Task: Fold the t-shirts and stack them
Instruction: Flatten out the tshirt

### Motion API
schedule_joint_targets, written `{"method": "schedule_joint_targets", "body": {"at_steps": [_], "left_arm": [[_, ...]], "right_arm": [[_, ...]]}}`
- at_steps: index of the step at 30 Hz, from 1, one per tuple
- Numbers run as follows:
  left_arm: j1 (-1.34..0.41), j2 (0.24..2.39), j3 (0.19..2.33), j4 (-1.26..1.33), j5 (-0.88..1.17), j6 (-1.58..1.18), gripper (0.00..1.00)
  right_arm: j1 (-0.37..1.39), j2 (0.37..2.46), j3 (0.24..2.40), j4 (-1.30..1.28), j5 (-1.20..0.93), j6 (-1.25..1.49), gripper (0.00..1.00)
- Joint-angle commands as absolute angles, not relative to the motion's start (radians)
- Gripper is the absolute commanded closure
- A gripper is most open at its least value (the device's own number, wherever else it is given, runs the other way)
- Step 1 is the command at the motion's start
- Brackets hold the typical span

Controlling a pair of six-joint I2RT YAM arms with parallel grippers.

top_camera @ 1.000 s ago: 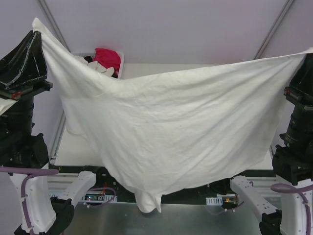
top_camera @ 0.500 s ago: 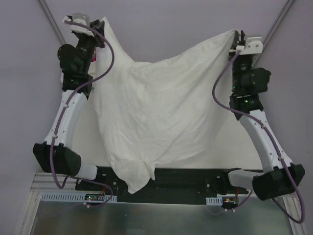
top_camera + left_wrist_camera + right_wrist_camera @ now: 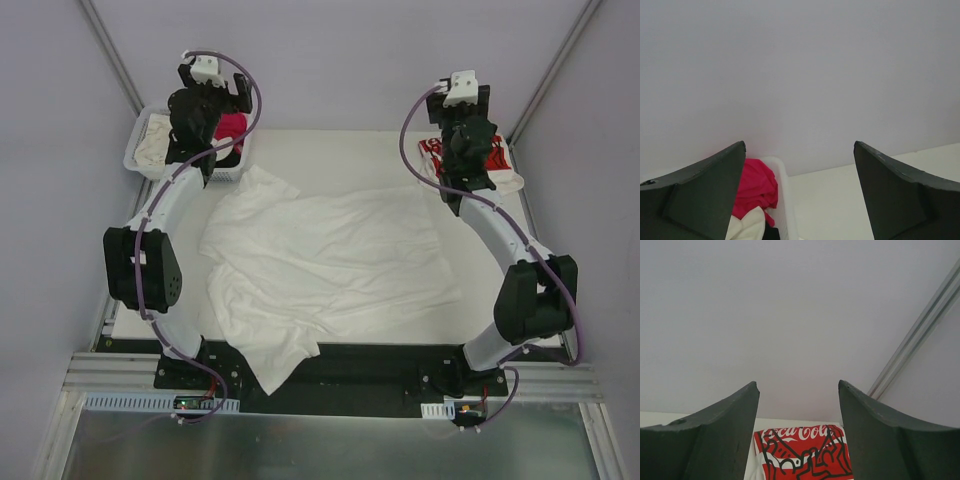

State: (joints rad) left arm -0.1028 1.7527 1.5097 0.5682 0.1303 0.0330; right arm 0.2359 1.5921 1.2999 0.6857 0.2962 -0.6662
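Top external view alone shows the large white t-shirt (image 3: 330,250): rumpled flat on mid tabletop (image 3: 340,145), long axis roughly left-right, one corner drooping over the near edge. Left wrist: left end effector (image 3: 799,145) wide open, empty; magenta shirt (image 3: 756,182) in basket (image 3: 788,210) below. Right wrist: right end effector (image 3: 798,384) open, empty, above red-print shirt (image 3: 802,452).

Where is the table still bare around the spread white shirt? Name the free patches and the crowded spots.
Free: the back strip of table between the basket and the printed shirt; the right side between the white shirt and the right arm. Crowded: both back corners, and the near left, where the white shirt overhangs the edge.
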Motion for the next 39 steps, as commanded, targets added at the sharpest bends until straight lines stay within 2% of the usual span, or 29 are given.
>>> {"method": "schedule_joint_targets", "body": {"at_steps": [1, 7, 12, 19, 28, 30, 33, 34, 36, 37, 39], "left_arm": [[-0.094, 1.64, 1.494, 0.655, 0.173, 0.002, 0.12], [-0.104, 1.5, 1.301, 0.652, 0.287, -0.132, 0.13], [-0.117, 1.443, 1.164, 0.631, 0.366, -0.182, 0.13], [-0.126, 1.564, 1.204, 0.454, 0.511, -0.293, 0.16], [-0.152, 1.713, 1.224, 0.335, 0.578, -0.308, 0.2], [-0.156, 1.742, 1.256, 0.283, 0.591, -0.302, 0.21], [-0.161, 1.793, 1.276, 0.276, 0.598, -0.308, 0.23], [-0.163, 1.818, 1.284, 0.273, 0.606, -0.308, 0.23], [-0.166, 1.844, 1.325, 0.258, 0.621, -0.311, 0.25], [-0.166, 1.873, 1.342, 0.233, 0.623, -0.31, 0.27], [-0.167, 1.9, 1.396, 0.198, 0.629, -0.308, 0.3]], "right_arm": [[0.229, 1.487, 1.315, 0.761, 0.31, -0.611, 0.33], [0.232, 1.387, 1.223, 0.663, 0.267, -0.437, 0.32], [0.242, 1.396, 1.21, 0.554, 0.196, -0.338, 0.32], [0.278, 1.566, 1.321, 0.284, 0.098, -0.149, 0.33], [0.296, 1.686, 1.302, 0.183, 0.029, 0.035, 0.36], [0.299, 1.716, 1.321, 0.166, 0.028, 0.051, 0.4], [0.305, 1.798, 1.402, 0.095, 0.035, 0.067, 0.55], [0.305, 1.848, 1.429, 0.051, 0.026, 0.074, 0.65], [0.304, 1.894, 1.503, 0.014, 0.02, 0.086, 0.78], [0.305, 1.913, 1.52, 0.005, 0.014, 0.09, 0.89], [0.305, 1.954, 1.555, -0.035, 0.015, 0.098, 0.98]]}}
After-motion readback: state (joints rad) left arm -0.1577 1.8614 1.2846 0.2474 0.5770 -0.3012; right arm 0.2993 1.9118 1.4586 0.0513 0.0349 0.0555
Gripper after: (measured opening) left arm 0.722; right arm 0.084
